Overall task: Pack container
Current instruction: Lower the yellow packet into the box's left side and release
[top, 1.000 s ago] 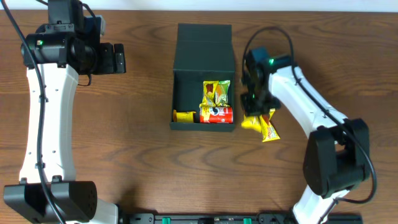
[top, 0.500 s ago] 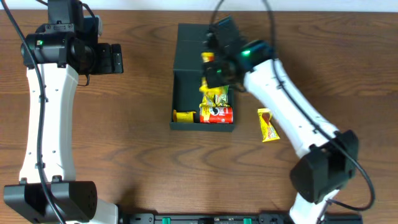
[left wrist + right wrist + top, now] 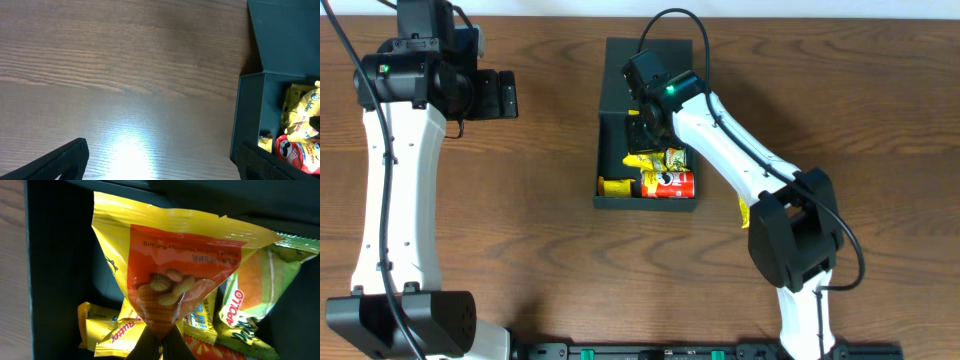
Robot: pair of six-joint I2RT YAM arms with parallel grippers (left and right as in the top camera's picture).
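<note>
Container [image 3: 620,80]: 1, matte dark teal, square, rigid, mid-table, lid open.
Right gripper [image 3: 160,339]: pinched on 1 glossy yellow peanut packet [image 3: 170,265], held over container.
Left gripper [image 3: 508,95]: fingers spread, well left of container.

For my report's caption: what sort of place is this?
Probably a robotics lab bench: the left arm and right arm stand at a wooden table, with a container of snack packets.

Table [image 3: 125,75]: brown wood, smooth, visible grain, soft sheen | container [image 3: 245,120]: dark teal, matt | peanut packet [image 3: 170,275]: glossy crinkled plastic film | can [image 3: 670,184]: glossy red | my arm shells [image 3: 390,190]: smooth white plastic
</note>
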